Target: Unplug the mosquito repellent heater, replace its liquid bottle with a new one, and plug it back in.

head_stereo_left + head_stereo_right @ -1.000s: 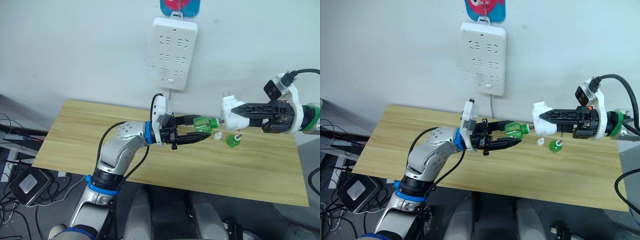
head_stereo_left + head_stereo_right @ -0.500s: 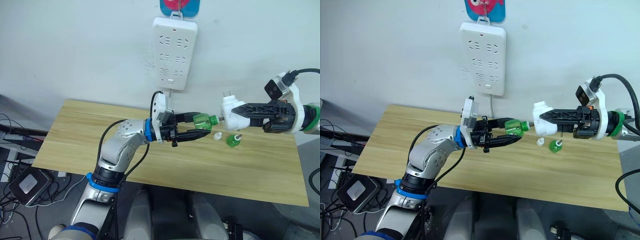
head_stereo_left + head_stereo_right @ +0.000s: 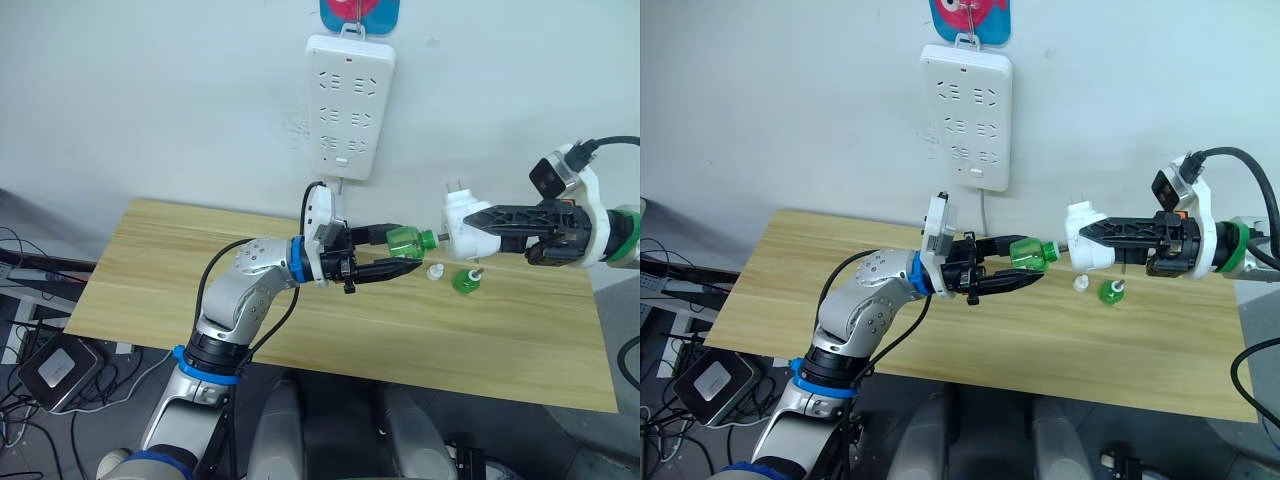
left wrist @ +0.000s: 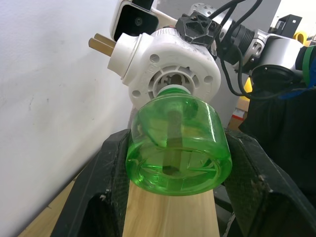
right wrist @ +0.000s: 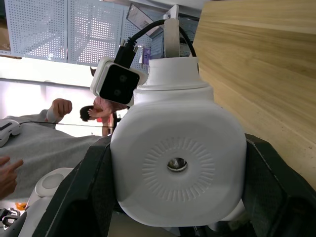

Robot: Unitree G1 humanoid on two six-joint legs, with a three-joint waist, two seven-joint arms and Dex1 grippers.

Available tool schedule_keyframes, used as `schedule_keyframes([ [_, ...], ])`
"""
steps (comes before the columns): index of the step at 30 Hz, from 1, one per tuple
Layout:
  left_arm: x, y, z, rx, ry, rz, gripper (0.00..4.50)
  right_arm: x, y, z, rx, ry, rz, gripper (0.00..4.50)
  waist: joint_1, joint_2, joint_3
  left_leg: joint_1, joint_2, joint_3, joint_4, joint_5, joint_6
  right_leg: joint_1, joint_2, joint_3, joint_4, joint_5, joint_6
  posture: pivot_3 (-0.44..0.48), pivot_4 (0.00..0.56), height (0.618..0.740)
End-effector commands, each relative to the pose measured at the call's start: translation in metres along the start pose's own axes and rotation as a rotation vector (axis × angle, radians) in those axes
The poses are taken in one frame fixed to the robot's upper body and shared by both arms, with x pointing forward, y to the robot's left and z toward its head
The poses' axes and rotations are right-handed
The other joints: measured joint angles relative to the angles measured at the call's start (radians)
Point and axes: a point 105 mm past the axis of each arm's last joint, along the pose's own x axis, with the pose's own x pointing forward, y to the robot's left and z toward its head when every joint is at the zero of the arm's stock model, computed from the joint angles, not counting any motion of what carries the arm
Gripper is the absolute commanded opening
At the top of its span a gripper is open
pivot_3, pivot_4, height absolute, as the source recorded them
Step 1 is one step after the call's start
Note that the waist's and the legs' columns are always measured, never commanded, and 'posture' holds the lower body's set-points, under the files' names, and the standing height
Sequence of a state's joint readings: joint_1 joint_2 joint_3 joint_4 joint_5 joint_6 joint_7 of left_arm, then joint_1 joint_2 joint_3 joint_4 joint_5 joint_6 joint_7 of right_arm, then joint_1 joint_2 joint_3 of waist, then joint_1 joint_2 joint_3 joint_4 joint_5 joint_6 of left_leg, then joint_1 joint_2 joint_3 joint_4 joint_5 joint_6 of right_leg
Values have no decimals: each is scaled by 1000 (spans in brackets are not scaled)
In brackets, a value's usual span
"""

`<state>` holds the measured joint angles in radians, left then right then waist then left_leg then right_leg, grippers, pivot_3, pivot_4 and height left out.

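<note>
The heater (image 3: 462, 228) was a rounded dome of smooth white plastic, with two brass-coloured flat prongs standing from a stubby round plug on its side. In the right wrist view its top showed a ring of fine moulded ribs around a small round hole. The right gripper (image 3: 470, 230) pinched it between black fingers (image 5: 91, 185), one pressed against each side, and held it in the air above the desk's (image 3: 200, 260) far right part, near the back edge.

The bottle (image 3: 406, 241) was clear green plastic, squat and round-shouldered, with a dark wick rod showing through its base in the left wrist view. The left gripper (image 3: 400, 252) clamped it across the body, a black finger (image 4: 106, 182) on each flank, lying on its side above the middle of the desk. Its neck pointed at the heater's open underside, a white socket of concentric rings and small holes, and sat a little short of that opening, with only the wick bridging the gap.

On the pale, straight-grained wooden desk, under the heater, lay a second green bottle (image 3: 465, 281) and just beside it a small white cap (image 3: 436, 271).

A long white strip (image 3: 349, 104) of matte plastic hung on the wall above the back edge.
</note>
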<state>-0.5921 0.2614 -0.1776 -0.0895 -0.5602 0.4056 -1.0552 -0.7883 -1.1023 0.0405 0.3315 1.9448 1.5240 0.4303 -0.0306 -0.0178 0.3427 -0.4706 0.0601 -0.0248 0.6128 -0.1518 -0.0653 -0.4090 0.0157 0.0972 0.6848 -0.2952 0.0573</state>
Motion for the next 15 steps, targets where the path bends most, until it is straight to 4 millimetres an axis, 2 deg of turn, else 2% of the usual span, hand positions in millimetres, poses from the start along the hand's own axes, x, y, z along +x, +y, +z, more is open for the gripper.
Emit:
schedule_keyframes([
  [1, 4, -4, 15, 65, -37, -20, 2282, -2, 14, -3, -43, 26, 29, 2977, 0, 0, 0, 0, 0, 0, 0, 0, 0, 0, 0, 0, 0, 0, 0, -9, 312, 740],
  [9, 5, -4, 18, 71, -46, -24, 2282, -2, 12, 0, -44, 10, 17, 2977, 0, 0, 0, 0, 0, 0, 2, 0, 0, 0, 0, 0, 4, 0, 0, -8, 315, 740],
  [15, 4, -7, 19, 68, -46, -33, 2282, -3, 8, 9, -41, -40, -3, 2977, 0, 0, 0, 1, 0, 0, 3, 0, 0, 0, 0, 0, 5, 0, 0, -6, 317, 740],
])
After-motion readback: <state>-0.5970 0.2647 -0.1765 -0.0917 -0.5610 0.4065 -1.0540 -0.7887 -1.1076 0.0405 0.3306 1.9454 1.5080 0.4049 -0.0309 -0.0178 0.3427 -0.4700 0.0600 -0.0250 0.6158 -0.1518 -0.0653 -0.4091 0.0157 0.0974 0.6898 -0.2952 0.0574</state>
